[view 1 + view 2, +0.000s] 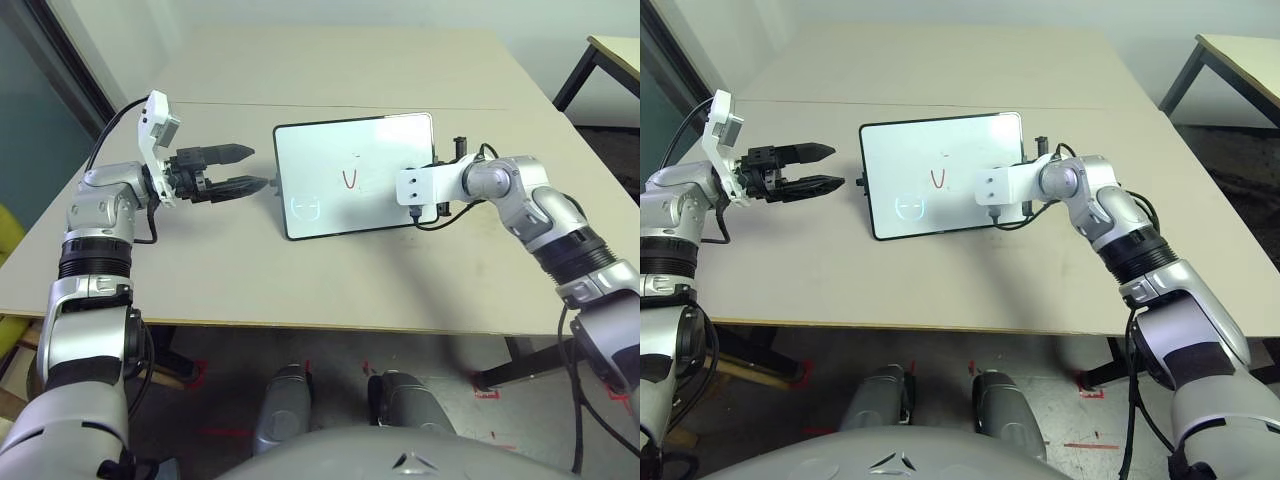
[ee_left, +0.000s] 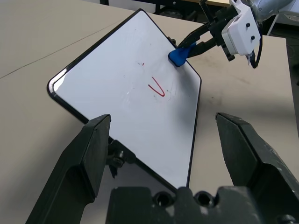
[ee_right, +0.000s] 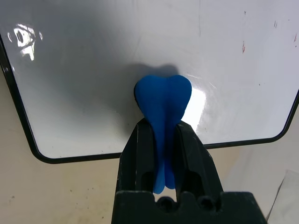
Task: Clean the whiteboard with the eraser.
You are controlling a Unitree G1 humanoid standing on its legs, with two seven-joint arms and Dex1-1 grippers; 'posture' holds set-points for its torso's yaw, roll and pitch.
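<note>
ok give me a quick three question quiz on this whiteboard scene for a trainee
1. True or false: the right hand is shut on the small bright blue eraser.
2. What colour is the V-shaped pen mark on the black-framed white rectangular whiteboard?
3. The left hand is: A) open beside the board, B) gripping its frame.

Key: 1 true; 2 red; 3 A.

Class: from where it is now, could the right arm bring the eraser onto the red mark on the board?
Probably yes. The eraser, pinched in the right gripper, already sits over the board near its edge, and bare board lies between it and the red mark.
</note>
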